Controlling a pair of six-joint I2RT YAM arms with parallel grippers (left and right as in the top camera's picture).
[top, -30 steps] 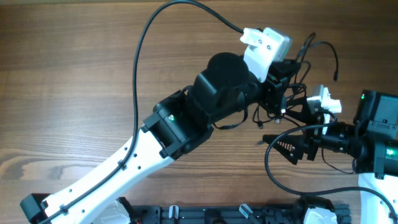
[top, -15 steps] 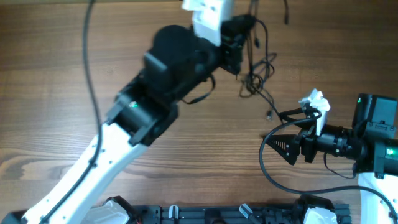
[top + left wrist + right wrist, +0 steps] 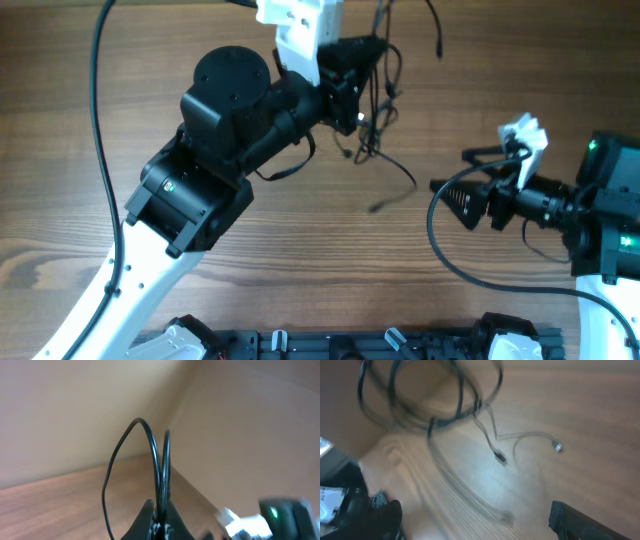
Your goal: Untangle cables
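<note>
1. Reaching over the wooden table [image 3: 120, 60], my left arm [image 3: 220, 130] stretches from the near edge toward the far side and is the biggest thing in the overhead view.
2. My right arm [image 3: 600, 210] sits at the right edge, pointing left toward the middle of the table.
3. My right gripper [image 3: 455, 177] has its fingers spread wide, with nothing held between them.
4. My left gripper [image 3: 160, 506] is pinched tight on the cables [image 3: 161, 492]. Two thin black strands rise in loops from between my fingertips.
5. From overhead, the cables hang as a tangled bunch from that left gripper near the far edge. They are well apart from my right fingers, and one blurred strand trails toward the middle.
6. In the right wrist view, two small plugs [image 3: 500, 456] dangle on thin strands below the blurred coil. I cannot tell whether they touch the wood.
</note>
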